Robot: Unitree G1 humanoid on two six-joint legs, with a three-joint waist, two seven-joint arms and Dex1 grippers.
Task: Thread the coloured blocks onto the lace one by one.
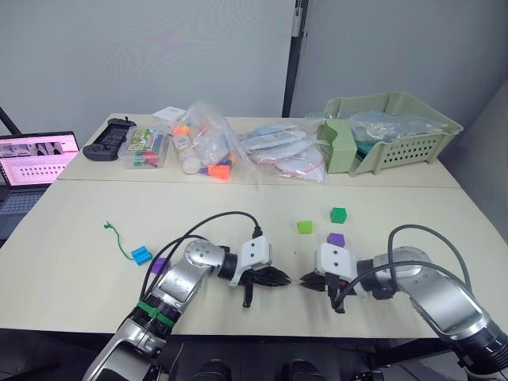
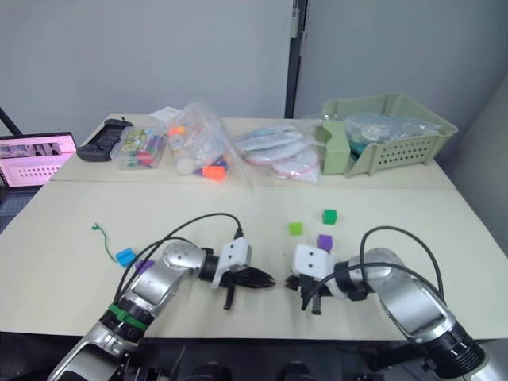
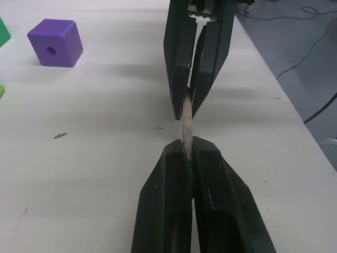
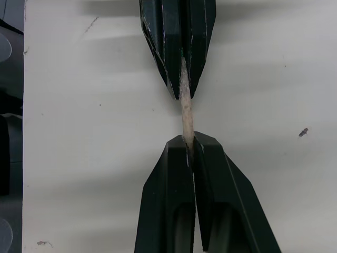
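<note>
The lace's stiff pale tip (image 3: 186, 124) is bridging the two tools low over the tabletop (image 1: 79, 262): the left tool (image 3: 187, 150) and right tool (image 4: 188, 145) are both clamping it, tip to tip. The lace (image 1: 119, 240) (its green tail) is trailing off toward nine o'clock past a blue block (image 1: 141, 255); a purple block (image 3: 55, 42), light green block (image 1: 305, 227) and dark green block (image 1: 339, 214) are sitting toward one o'clock.

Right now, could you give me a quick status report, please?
Left gripper and right gripper both shut on lace tip. Blue block threaded. Nothing blocking.
</note>
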